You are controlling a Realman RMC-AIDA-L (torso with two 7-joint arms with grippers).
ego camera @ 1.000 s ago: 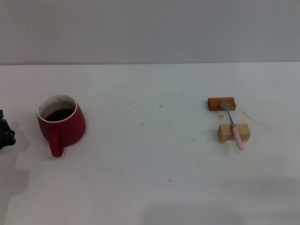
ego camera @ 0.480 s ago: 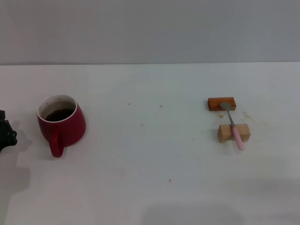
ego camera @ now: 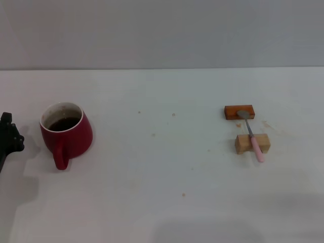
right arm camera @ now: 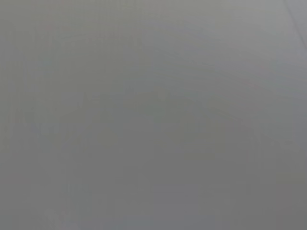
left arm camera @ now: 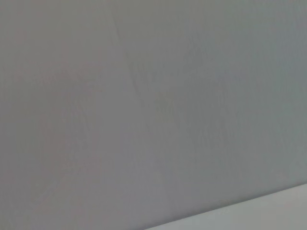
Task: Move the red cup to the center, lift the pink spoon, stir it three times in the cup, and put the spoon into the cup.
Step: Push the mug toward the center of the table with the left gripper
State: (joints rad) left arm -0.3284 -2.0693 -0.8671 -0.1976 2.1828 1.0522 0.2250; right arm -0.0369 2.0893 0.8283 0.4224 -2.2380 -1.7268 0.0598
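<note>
The red cup [ego camera: 67, 132] is a squat, rounded mug of glossy dark-red ceramic, wider at the base than at the mouth, with a pale inner rim and a thick loop handle that points toward the near side. It holds a dark liquid that sits well below the rim. It stands upright on the left part of the tabletop [ego camera: 162, 172], a smooth, matte white surface flecked with a few small brownish specks.

Far to the right lies the pink spoon [ego camera: 252, 135], slim, with a grey metal bowl and neck and a pale pink handle. It is propped across two small rectangular blocks: its bowl rests on the farther, reddish-brown block [ego camera: 239, 112], and its handle crosses the nearer, light wooden block [ego camera: 251, 144], with the handle's end sticking out past that block toward the near side. The two blocks are close but apart.

At the left edge of the head view, just left of the cup and not touching it, a dark part of the left hand [ego camera: 9, 137] shows; whether it is spread or pressed together cannot be told, and it holds nothing visible. The right hand is out of sight. Both wrist views show a plain grey surface, the left one also the edge of a paler surface at the lower right.
</note>
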